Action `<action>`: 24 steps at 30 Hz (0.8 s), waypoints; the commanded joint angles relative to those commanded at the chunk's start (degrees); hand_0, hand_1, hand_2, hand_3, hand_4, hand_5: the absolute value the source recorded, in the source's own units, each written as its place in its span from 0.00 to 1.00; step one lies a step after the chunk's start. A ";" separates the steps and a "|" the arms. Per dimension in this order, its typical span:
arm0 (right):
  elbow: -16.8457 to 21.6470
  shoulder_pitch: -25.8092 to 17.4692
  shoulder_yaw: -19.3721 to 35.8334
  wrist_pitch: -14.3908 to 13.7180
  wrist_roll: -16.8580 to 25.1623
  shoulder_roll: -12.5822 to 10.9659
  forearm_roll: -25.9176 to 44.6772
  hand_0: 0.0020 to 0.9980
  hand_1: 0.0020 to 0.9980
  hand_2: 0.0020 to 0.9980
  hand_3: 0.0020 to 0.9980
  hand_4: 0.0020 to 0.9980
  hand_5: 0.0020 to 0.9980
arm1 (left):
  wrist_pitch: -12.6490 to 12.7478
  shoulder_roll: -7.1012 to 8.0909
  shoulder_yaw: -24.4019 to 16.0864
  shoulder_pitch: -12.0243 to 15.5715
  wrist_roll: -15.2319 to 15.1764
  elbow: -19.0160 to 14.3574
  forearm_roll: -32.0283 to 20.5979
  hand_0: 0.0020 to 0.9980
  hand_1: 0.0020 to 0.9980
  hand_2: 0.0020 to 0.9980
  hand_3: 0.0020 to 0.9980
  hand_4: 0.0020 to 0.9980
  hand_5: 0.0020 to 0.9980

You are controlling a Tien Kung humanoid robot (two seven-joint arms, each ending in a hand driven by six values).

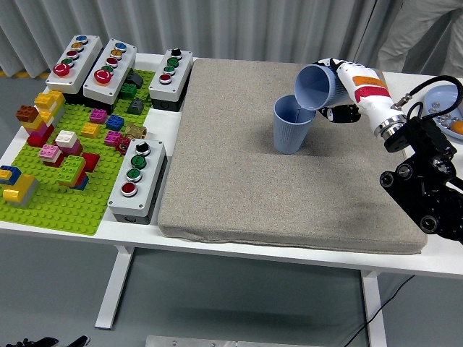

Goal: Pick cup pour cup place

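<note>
A single camera view, taken from high up on the robot's side and looking forward and down across a white desk (217, 238). The desk's near edge runs along the lower part of the picture, with the floor and desk legs visible beneath it. The far edge sits near the top, backed by a pale pleated curtain (239, 29). The view is at middle distance: a grey mat (282, 188) fills the centre, and a green brick baseplate (72, 195) lies at the left. The robot's right arm (423, 181) enters from the right edge. A person's trouser legs (423, 36) show at the top right corner.
</note>
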 joint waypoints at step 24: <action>-1.37 1.49 -3.08 -2.49 0.01 -0.70 -0.39 0.83 0.69 0.59 0.67 0.66 0.00 | 0.03 0.10 -0.12 -0.36 -0.08 0.00 0.03 0.77 0.75 0.81 0.65 0.51 0.97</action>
